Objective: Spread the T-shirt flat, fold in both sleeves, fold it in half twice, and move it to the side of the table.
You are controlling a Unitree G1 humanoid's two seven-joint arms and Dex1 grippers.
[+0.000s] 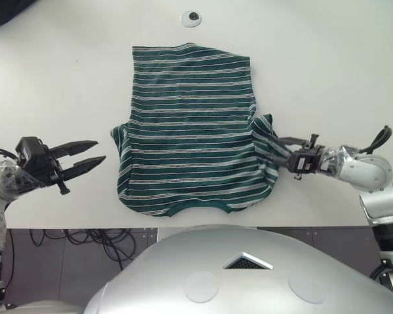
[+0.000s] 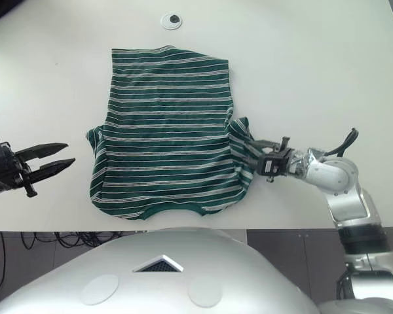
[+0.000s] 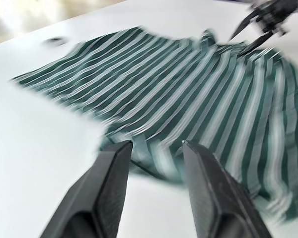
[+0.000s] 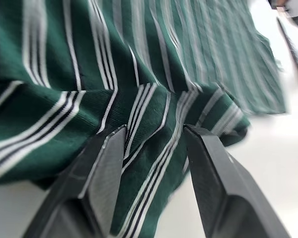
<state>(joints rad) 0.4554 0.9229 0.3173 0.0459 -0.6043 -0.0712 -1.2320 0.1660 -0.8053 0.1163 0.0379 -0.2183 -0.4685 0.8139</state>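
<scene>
Folding the bunched right sleeve (image 1: 265, 131) inward is best done by pinching its edge; the right gripper (image 4: 154, 131) is spread astride it, unclosed. The left gripper (image 1: 99, 150) is held agape beside the left sleeve (image 1: 120, 134), apart. The soft, striped knit T-shirt (image 1: 190, 124) is laid flat mid-table (image 1: 327, 65), with its straight hem farthest.

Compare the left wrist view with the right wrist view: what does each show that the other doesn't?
Left wrist view only: the left gripper close up, jaws open over bare table short of the T-shirt, and a small round disc beyond it. Right wrist view only: the bunched sleeve lying between the open jaws of the right gripper. Both: the green striped T-shirt and the right gripper, far off in the left wrist view.
</scene>
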